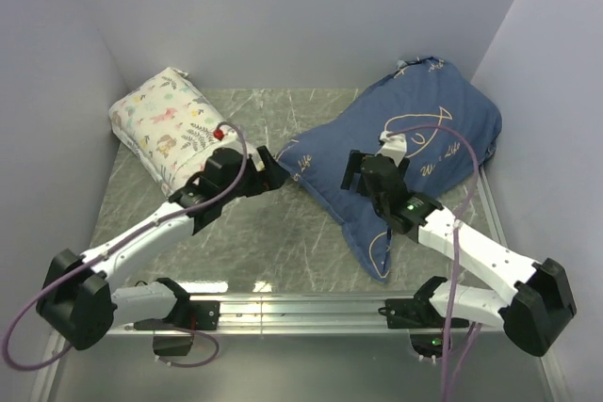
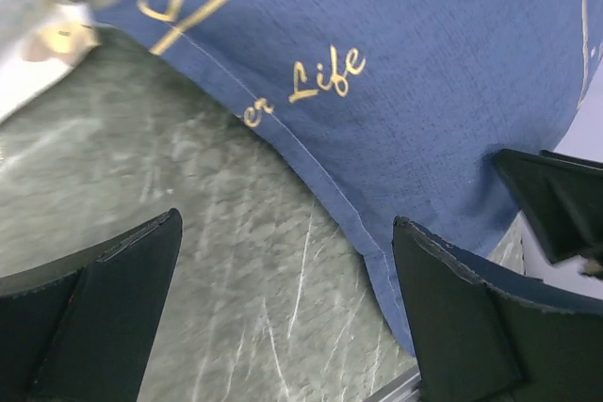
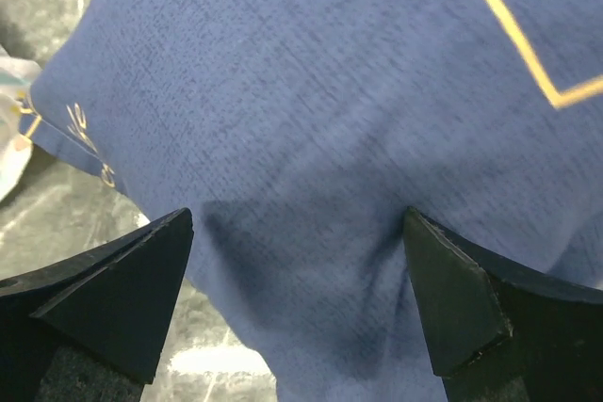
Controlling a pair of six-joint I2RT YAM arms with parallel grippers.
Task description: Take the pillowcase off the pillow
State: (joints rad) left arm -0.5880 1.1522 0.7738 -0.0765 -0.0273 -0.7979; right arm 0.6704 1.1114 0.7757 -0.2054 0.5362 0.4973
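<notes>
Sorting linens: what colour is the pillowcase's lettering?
Gold, on the navy pillowcase; left wrist view shows it best.

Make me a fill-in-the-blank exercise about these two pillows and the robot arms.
The large navy blue fabric pillowcase with gold line drawing lies on the robot's ___ side of the grey-green marbled table.
The small white pillow printed with leaves and flowers lies nearest the ___ arm.
The left end effector and right end effector both stand ___.
The fully visible gold word by the pillowcase seam reads ___.
Missing words: right; left; open; Life.
</notes>
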